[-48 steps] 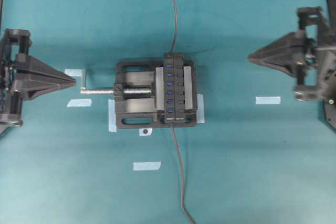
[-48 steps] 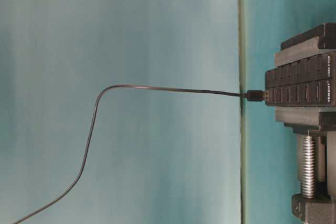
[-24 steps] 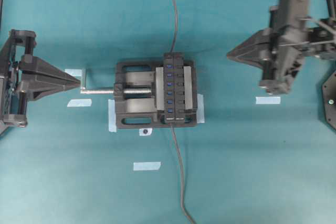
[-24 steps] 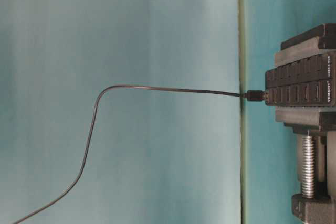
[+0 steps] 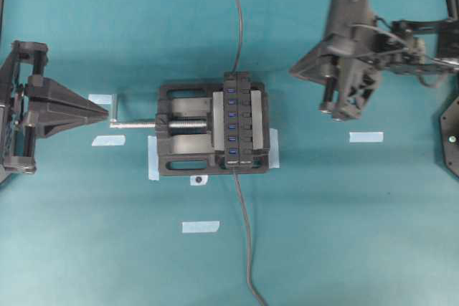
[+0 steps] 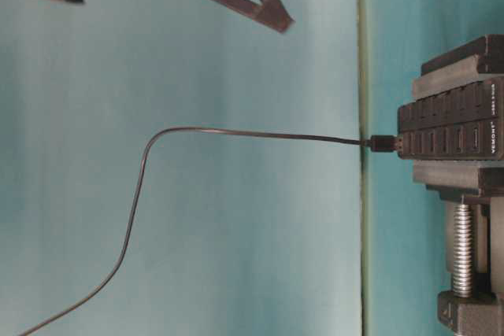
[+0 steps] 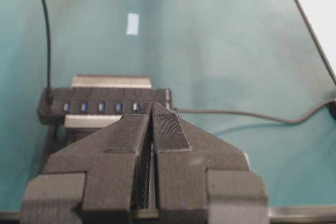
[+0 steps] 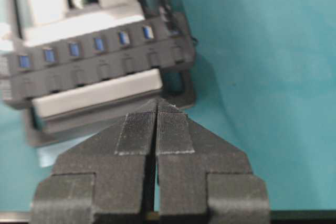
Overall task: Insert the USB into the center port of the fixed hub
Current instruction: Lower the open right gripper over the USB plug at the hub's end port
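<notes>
Right end effector (image 5: pixel 295 72) now further in from right edge than half second back, closer to vise (image 5: pixel 188 125), fingers pressed together, holding nothing. Left end effector (image 5: pixel 102 112) unmoved, closed and empty, tip near vise's silver screw handle (image 5: pixel 116 114). Fixed hub (image 5: pixel 237 121) clamped in vise at tabletop (image 5: pixel 344 220) centre, blue ports in row. Center port (image 5: pixel 232 121) unoccupied. Cables leave both hub ends; black cable plug visible in hub's end port.
</notes>
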Controlling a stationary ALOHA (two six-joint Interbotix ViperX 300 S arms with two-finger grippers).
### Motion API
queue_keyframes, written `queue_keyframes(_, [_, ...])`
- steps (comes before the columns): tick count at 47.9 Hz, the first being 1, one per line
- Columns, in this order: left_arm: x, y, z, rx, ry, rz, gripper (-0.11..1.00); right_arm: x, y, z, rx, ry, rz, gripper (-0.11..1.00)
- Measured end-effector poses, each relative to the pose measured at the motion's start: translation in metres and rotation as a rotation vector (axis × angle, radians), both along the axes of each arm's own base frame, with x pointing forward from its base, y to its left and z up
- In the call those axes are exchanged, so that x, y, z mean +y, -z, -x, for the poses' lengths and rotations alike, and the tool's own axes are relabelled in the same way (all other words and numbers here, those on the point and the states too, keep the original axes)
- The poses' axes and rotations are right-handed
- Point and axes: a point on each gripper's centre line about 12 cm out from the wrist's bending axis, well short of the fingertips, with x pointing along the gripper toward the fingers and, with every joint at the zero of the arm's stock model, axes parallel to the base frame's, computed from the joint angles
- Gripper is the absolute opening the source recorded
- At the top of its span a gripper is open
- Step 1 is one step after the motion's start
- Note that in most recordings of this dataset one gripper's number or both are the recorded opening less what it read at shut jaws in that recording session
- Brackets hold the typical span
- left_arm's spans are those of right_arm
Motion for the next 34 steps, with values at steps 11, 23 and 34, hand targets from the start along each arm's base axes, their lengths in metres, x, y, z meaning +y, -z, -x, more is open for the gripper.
queue_keyframes(11, [0.000,0.001,0.000,0.003,0.000,0.000,0.00,-0.006,0.012,-0.022,0.060,-0.043,0.035,-0.02])
queue_keyframes(23, [0.000,0.001,0.001,0.000,0.000,0.000,0.00,-0.010,0.024,-0.040,0.123,-0.085,0.061,-0.02])
queue_keyframes(34, [0.000,0.000,0.002,-0.002,0.000,0.000,0.00,-0.012,0.030,-0.048,0.138,-0.098,0.069,-0.02])
